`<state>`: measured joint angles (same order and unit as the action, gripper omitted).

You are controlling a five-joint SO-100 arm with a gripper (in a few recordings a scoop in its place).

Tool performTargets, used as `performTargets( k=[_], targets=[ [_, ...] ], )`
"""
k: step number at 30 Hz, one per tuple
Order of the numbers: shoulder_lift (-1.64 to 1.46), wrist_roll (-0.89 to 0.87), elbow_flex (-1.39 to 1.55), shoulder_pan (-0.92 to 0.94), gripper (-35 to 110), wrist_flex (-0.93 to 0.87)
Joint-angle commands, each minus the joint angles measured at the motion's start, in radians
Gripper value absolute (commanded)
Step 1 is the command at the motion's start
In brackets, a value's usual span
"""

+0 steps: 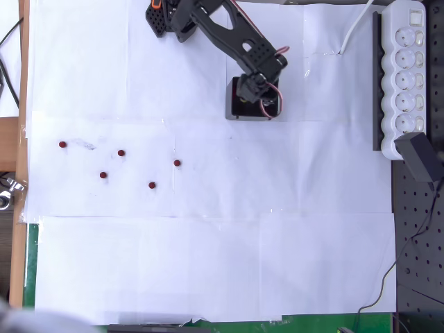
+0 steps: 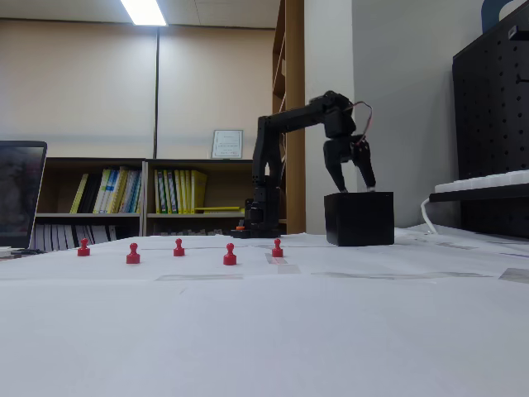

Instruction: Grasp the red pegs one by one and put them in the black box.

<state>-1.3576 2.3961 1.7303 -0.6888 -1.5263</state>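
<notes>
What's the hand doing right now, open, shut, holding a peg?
Hand: open, fingers spread just above the small black open-topped box; no small red peg seen between them.

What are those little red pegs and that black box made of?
The red pegs look like glossy moulded plastic: uniform colour, smooth knobbed shape. The black box seems matte plastic, possibly printed: flat, dull walls with no shine. Neither can be confirmed from here.

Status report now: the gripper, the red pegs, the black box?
Gripper open, right above the black box. Five red pegs standing on the white paper, apart from the box. Nothing blocks the way.
</notes>
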Motion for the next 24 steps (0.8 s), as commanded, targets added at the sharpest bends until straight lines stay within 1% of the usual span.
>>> performTargets(
  k=[1,4,8,11,14,18,24],
  targets=[
    [0.253,-0.074,0.017,0.112,19,0.002],
    [0.325,-0.198,-0.192,0.275,19,0.127],
    [0.342,-0.413,-0.528,0.456,19,0.425],
    [0.319,-0.532,-0.707,0.522,19,0.647],
    [0.275,-0.583,-0.792,0.548,19,0.811],
    [0.204,-0.609,-0.836,0.557,19,0.966],
    [0.063,-0.678,-0.922,0.589,19,1.290]
  ],
)
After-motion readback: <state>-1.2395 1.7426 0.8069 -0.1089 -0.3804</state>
